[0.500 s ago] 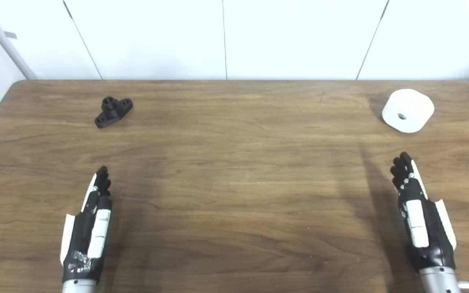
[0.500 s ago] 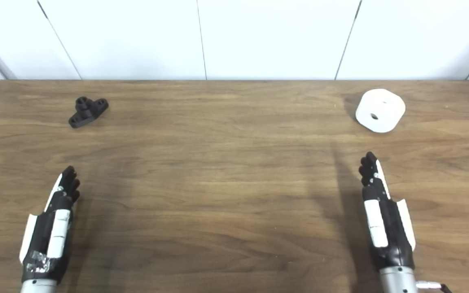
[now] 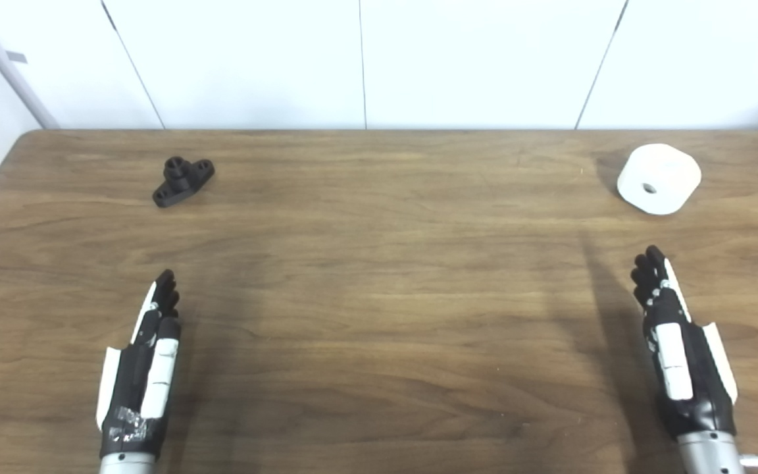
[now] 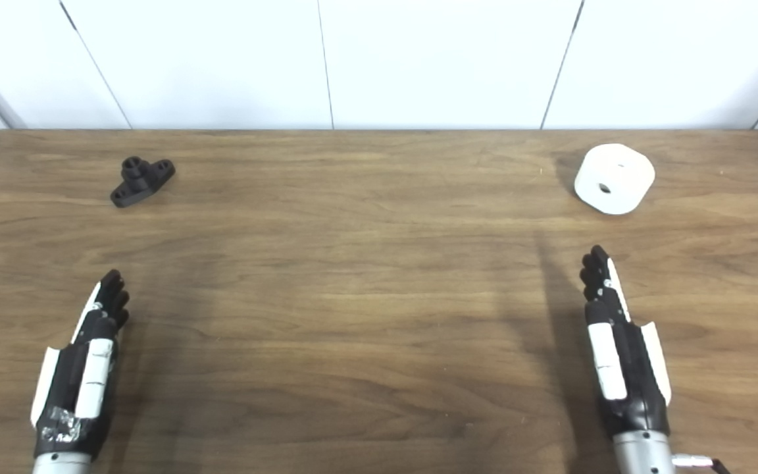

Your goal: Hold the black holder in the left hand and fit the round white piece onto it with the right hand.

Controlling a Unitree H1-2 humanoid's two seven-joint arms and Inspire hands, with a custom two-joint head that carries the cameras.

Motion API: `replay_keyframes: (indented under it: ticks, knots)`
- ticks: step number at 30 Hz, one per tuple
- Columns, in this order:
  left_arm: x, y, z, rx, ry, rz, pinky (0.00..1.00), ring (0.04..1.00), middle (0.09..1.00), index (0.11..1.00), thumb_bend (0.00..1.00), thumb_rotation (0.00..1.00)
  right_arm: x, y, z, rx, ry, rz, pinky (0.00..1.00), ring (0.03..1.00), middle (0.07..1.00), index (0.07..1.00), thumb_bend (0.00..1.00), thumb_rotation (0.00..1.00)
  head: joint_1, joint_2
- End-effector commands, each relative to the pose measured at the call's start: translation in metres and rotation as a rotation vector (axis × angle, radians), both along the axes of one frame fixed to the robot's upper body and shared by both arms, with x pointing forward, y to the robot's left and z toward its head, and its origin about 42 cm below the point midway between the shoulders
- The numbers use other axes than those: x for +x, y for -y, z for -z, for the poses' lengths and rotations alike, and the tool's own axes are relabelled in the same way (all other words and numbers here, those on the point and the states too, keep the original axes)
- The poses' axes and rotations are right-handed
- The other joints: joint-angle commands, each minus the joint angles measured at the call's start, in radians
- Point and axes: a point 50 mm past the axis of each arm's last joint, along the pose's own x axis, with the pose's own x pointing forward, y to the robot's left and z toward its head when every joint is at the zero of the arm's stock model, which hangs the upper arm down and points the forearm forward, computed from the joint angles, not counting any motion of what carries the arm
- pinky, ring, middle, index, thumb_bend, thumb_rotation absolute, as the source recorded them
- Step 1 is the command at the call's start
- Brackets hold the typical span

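Black holder (image 3: 183, 181) lies on wooden surface (image 3: 379, 296), far left part, near back edge. Round white piece (image 3: 659, 179) with centre hole lies well apart from holder, far right, same depth. Left hand (image 3: 144, 372) over surface nearer than holder, edge-on, fingers (image 3: 165, 296) stretched straight, holding nothing. Right hand (image 3: 675, 349) nearer than white piece, likewise edge-on, fingers (image 3: 650, 273) extended, empty. Neither hand touches holder or piece.

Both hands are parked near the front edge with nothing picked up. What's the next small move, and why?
Probably reach the left hand forward to the black holder. It lies untouched on the table straight ahead of that open hand, and the round white piece cannot be fitted until the holder is held. The right hand can wait, open.
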Motion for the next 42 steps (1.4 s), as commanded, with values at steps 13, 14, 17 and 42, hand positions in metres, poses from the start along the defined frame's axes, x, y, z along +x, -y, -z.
replay_keyframes:
  ticks: [13,14,17,42]
  knots:
    - [-0.005,0.010,-0.003,0.039,0.050,-0.021,0.97,0.970,0.977,0.970,0.72,0.87,-0.006,0.005,-0.004,0.025,0.054,-0.001,1.00,0.991,0.982,0.981,0.58,0.98,0.164,-0.100]
    - [-0.006,0.012,-0.001,0.038,0.048,-0.019,0.98,0.969,0.975,0.967,0.72,0.87,-0.007,0.006,-0.002,0.026,0.056,-0.003,1.00,0.994,0.984,0.980,0.57,0.98,0.188,-0.116]
    - [-0.009,0.017,0.002,0.024,0.027,-0.013,0.98,0.977,0.978,0.967,0.73,0.85,-0.008,0.010,0.002,0.033,0.056,-0.010,1.00,0.995,0.986,0.984,0.56,0.99,0.231,-0.156]
    - [-0.007,0.030,0.018,0.030,0.054,-0.015,0.97,0.964,0.972,0.969,0.67,0.78,-0.003,0.012,0.014,0.032,0.023,0.013,0.93,0.946,0.938,0.918,0.59,0.99,0.274,-0.254]
